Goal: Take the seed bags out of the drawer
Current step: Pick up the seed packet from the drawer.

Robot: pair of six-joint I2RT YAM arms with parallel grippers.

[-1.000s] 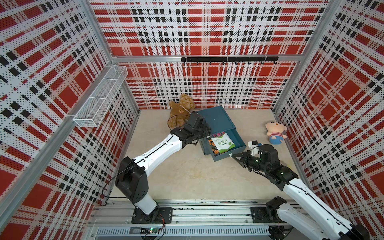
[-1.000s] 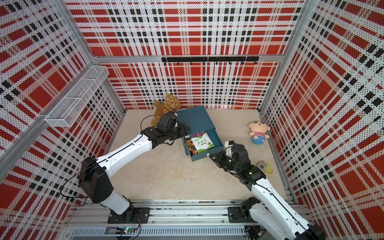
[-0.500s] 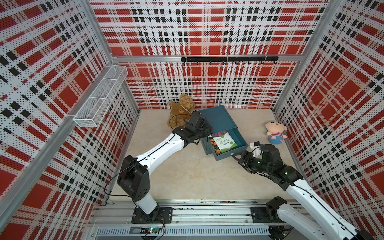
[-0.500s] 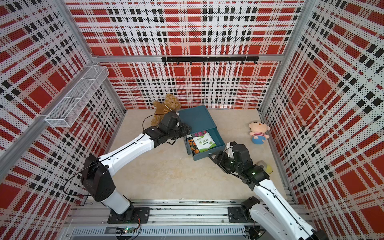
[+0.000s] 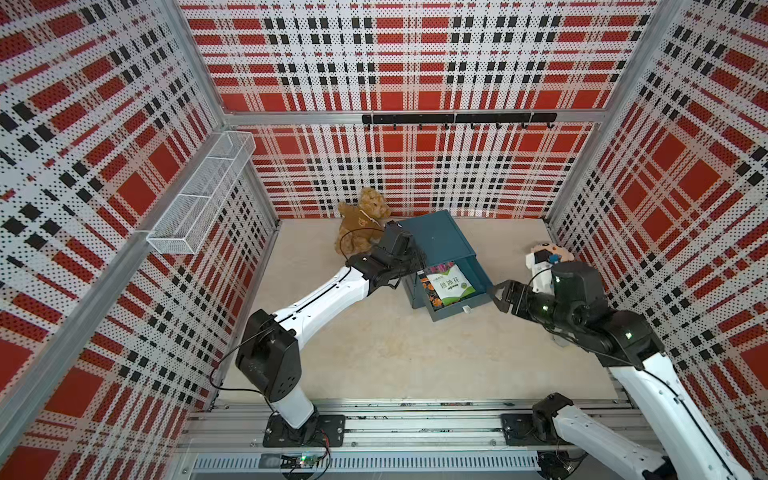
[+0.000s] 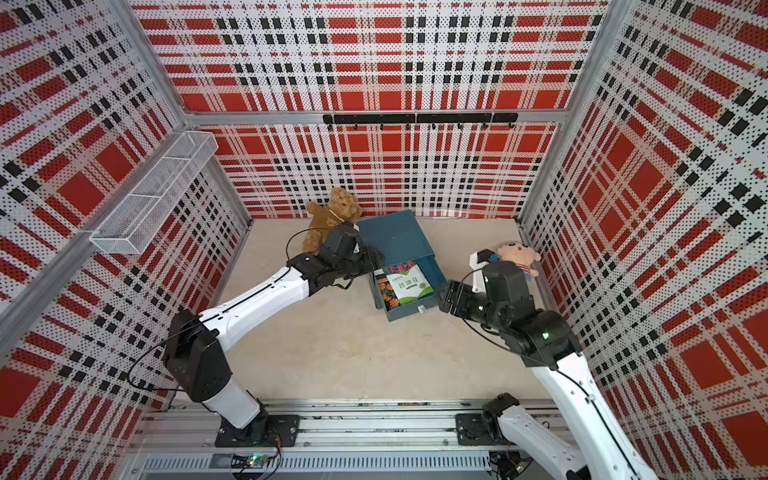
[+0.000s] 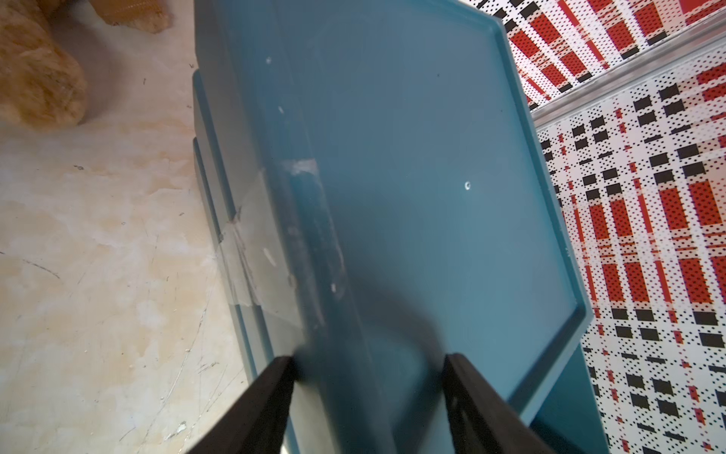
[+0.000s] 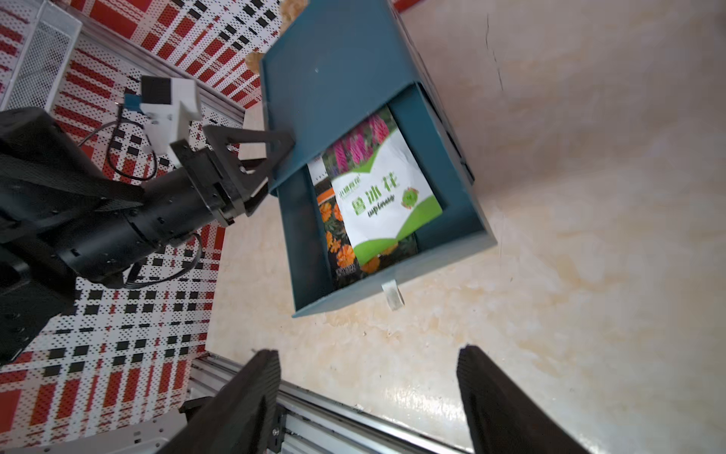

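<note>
**While the left pincer [image 5: 415, 261] grips the blue box [image 5: 436, 237], the seed bags [image 5: 446, 286] lie in the open drawer [image 5: 455, 311]**

As both top views show, the blue box sits near the back of the bench [image 5: 395, 353], turned at a slant. Its drawer is pulled out toward the front. The seed bags lie flat inside it, one on top of another. The top bag is white and green with pink flowers. Orange flowers peek out from under it. The left pincer is closed on the edge of the box, at the corner nearest the left arm. The right pincer [image 5: 498, 296] is open and holds nothing. It hangs just beside the drawer's front corner. I cannot tell if it touches. A teddy bear [image 5: 361, 224] sits behind the left arm, close to the box. A pink doll [image 5: 555, 251] lies by the right wall. A wire basket [image 5: 203, 195] hangs on the left wall.

In the left wrist view, the left pincer [image 7: 369, 359] has one black finger on each side of the box's top edge. The blue box [image 7: 412, 177] fills most of the view. Clear tape [image 7: 259, 243] sticks to its side. The teddy bear's [image 7: 35, 86] furry leg shows nearby.

In the right wrist view, the right pincer [image 8: 367, 351] has its fingers wide apart, with only bench [image 8: 569, 275] between them. The seed bags [image 8: 381, 200] rest in the drawer [image 8: 451, 220]. The top one has green letters. A small white tab [image 8: 393, 295] hangs from the drawer's front. The left pincer [image 8: 275, 165] clamps the box's rim right beside the drawer opening.
</note>
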